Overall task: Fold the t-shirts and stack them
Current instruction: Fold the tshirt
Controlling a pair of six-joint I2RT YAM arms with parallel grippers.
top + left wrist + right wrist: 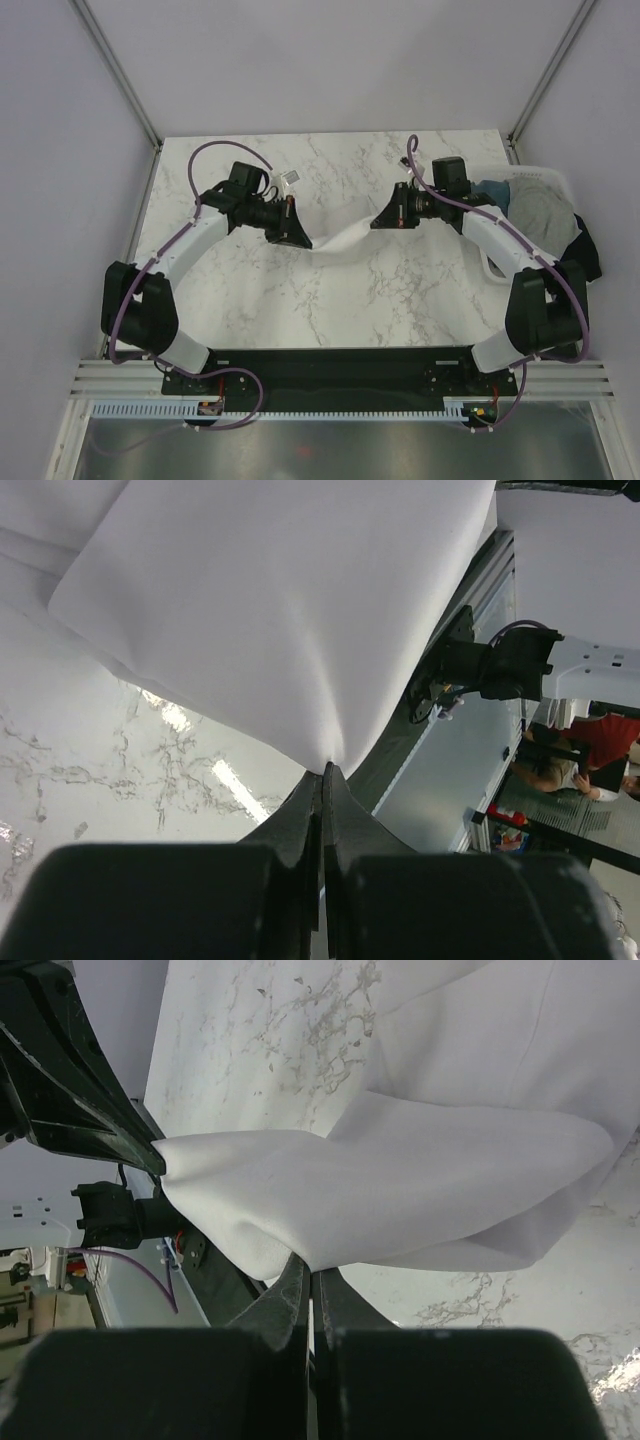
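Jaws of left gripper [297, 237] and right gripper [384, 221] clamp the thin white cloth t-shirt [340, 241] between them, presumably to spread it.

surface [400, 290]: white marble, grey veins
right edge: white bin [545, 171], with teal, grey and black shirts [535, 212] heaped inside

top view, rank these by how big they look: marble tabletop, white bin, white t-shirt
1. marble tabletop, by far the largest
2. white bin
3. white t-shirt, bunched into a narrow strip, so it looks smallest
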